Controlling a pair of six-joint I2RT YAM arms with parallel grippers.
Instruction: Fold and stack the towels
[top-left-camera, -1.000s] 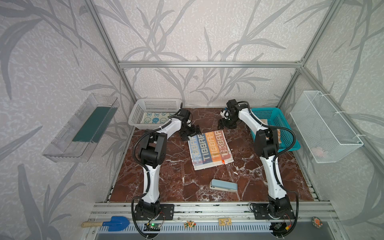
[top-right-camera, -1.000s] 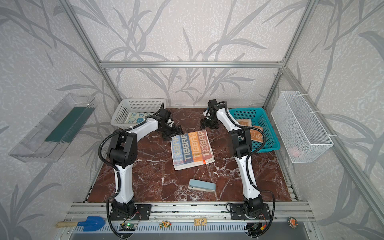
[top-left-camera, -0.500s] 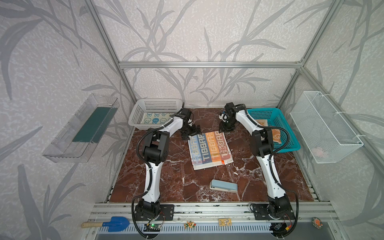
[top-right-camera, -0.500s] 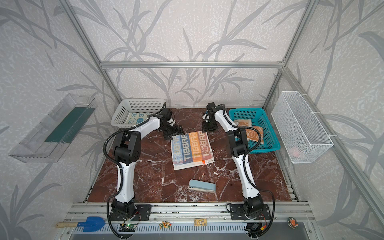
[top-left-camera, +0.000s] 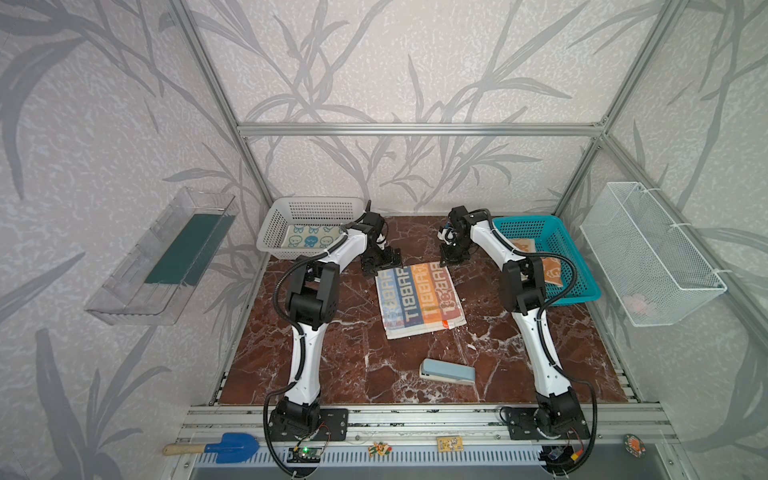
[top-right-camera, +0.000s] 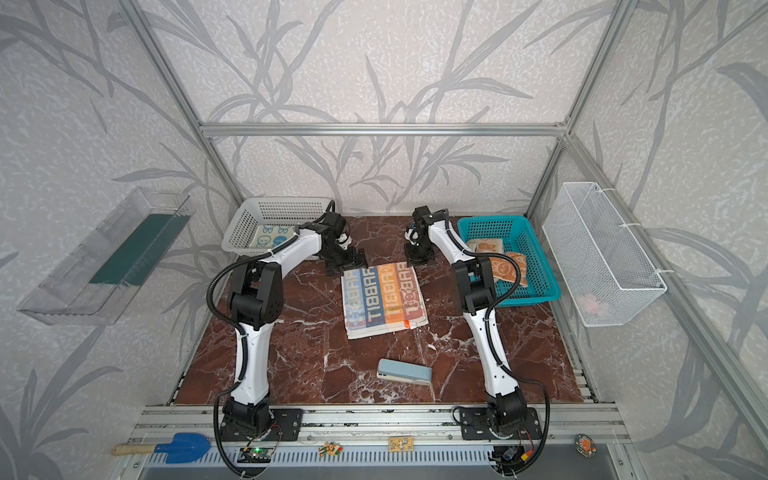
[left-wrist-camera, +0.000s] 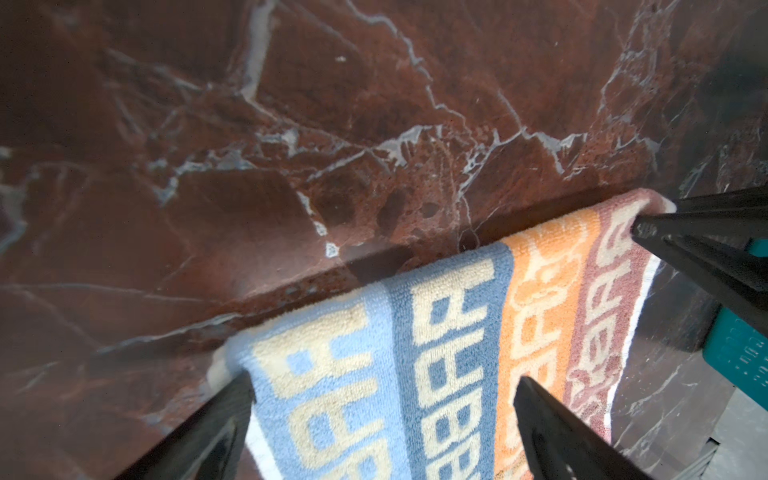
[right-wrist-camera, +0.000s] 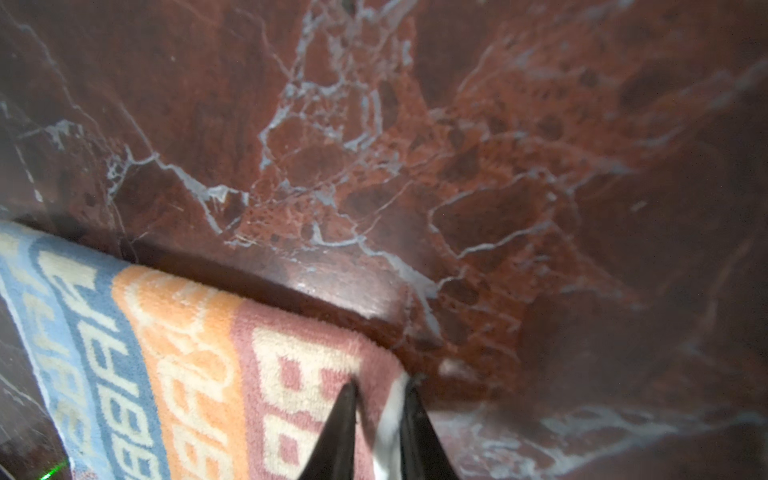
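At far corners of lettered towel (top-left-camera: 419, 299), left pincer (left-wrist-camera: 384, 384) wide astride, right pincer (right-wrist-camera: 380, 382) pinching edge.

Lettered towel (top-left-camera: 419, 299), striped pale blue, blue, orange and dusty pink with cream block letters, lies flat mid-tabletop (top-left-camera: 353, 365), layers showing along its near edge. Cream towel with blue animal faces (top-left-camera: 309, 240) lies in the white basket (top-left-camera: 316, 202). Orange-and-cream animal-face towel (top-right-camera: 503, 270) lies rumpled in the teal basket (top-left-camera: 525, 219).

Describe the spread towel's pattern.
The towel: blue, orange, pink stripes, cream block letters; clearest in left wrist view.
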